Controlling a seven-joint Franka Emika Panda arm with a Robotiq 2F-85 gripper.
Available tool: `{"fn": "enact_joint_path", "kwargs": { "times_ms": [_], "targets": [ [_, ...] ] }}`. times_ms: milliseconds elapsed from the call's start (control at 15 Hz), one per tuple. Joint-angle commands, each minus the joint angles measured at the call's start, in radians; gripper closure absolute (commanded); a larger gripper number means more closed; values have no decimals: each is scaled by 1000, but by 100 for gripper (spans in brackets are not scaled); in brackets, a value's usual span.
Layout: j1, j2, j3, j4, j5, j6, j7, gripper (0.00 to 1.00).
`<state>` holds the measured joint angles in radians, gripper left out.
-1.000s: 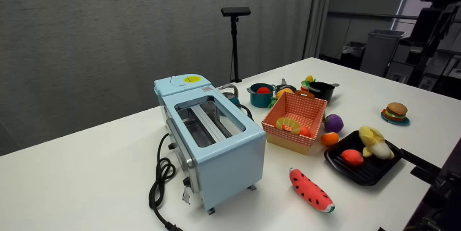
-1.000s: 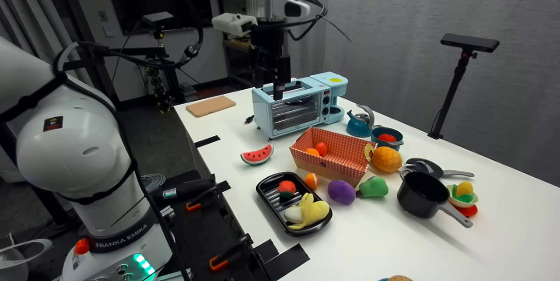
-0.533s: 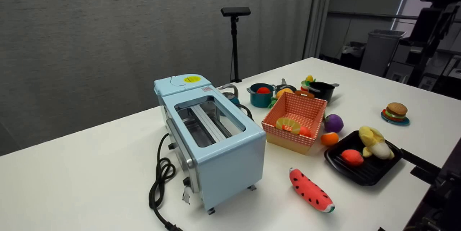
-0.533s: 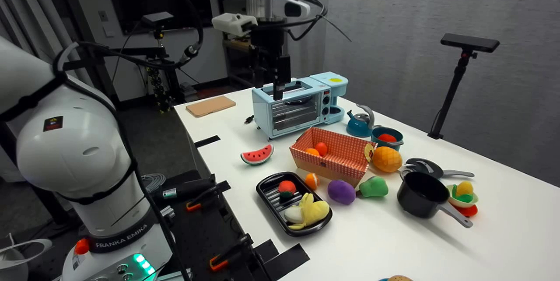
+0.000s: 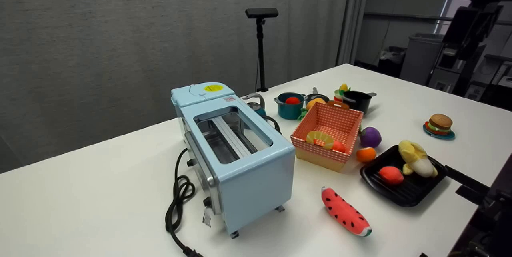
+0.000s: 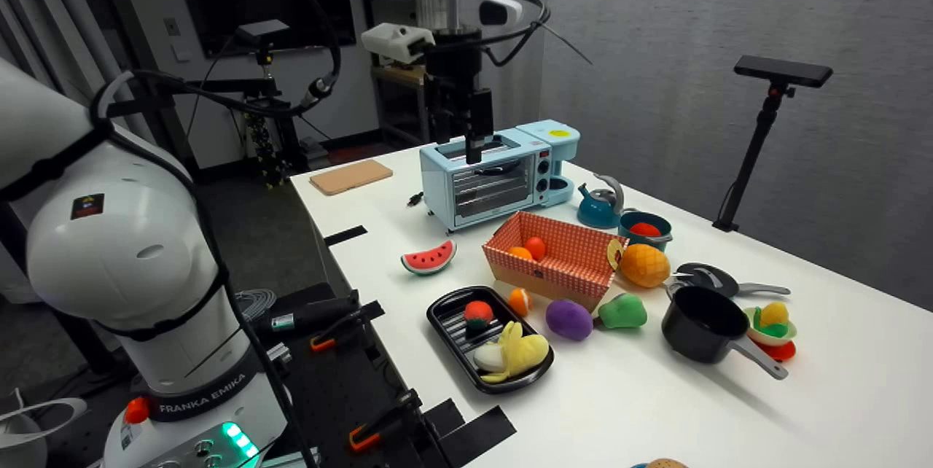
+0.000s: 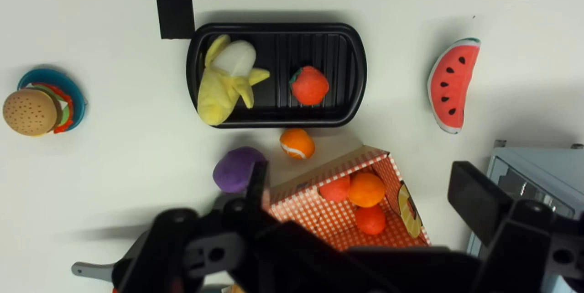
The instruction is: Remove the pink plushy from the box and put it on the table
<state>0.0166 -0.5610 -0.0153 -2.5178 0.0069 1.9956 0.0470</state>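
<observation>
Both fingers (image 7: 479, 201) of the gripper (image 7: 368, 190) wide apart and empty, apparently well clear of the box (image 7: 335, 216)

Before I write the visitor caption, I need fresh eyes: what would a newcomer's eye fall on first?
Probably the pale-blue toaster oven, bulky on the white table in both exterior views. Next, perhaps, the red-checked box near it, with the pink plushy inside, as the wrist view shows. The black pincer, open and raised higher than the table in an exterior view, may catch the eye too.
</observation>
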Motion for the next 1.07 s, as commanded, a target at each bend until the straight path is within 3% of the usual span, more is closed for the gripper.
{"fn": "enact_joint_path", "kwargs": {
  "times_ms": [0, 533, 1000],
  "targets": [
    [-43, 74, 7, 30, -14, 127, 42, 0],
    [-87, 251, 17, 113, -47, 279, 133, 0],
    [-81, 433, -5, 225, -19, 254, 196, 0]
  ]
}}
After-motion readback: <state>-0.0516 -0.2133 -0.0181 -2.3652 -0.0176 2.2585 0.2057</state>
